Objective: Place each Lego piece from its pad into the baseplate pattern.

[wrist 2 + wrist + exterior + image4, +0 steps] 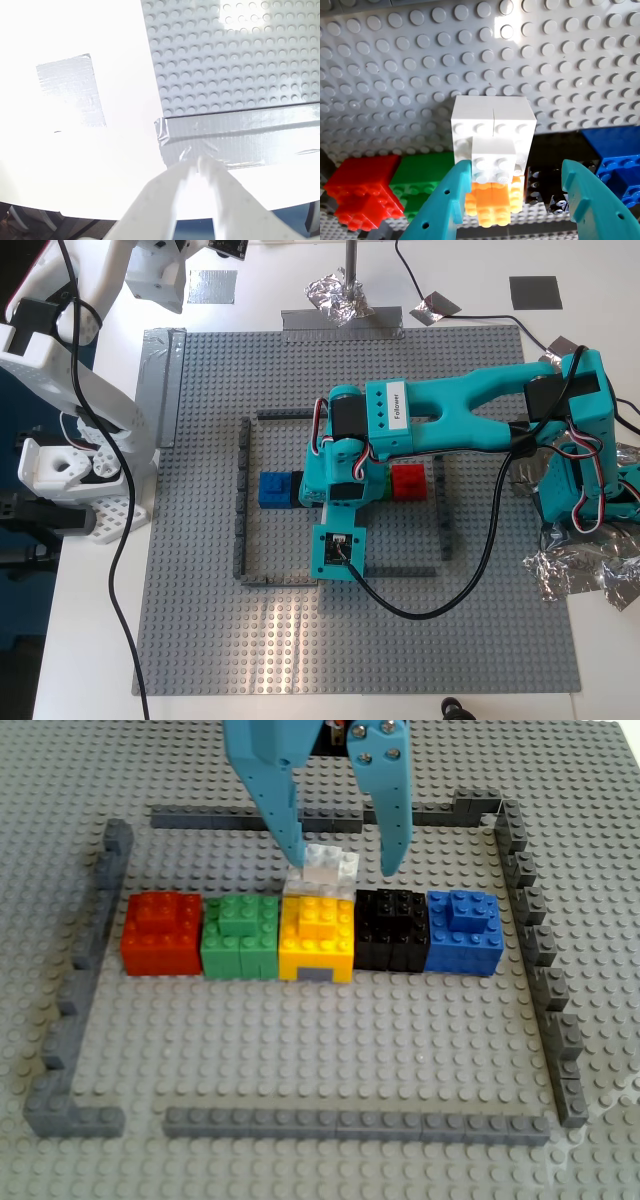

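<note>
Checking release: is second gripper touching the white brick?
Apart. The second wrist view shows my second gripper open, with gaps between each teal finger and the white brick.

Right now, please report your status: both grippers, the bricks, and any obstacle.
Second gripper open above white brick, which sits behind the orange brick. First gripper off the baseplate, holding nothing. No obstacle seen.

Teal printed arm (pixel 470 410), white "Follower" label, black servos, red-white-black wire bundles, thick black cable looping off its wrist camera; tapered teal fingers (pixel 268 790) with silver screws. Other arm (pixel 80 360) all white, black cable
</note>
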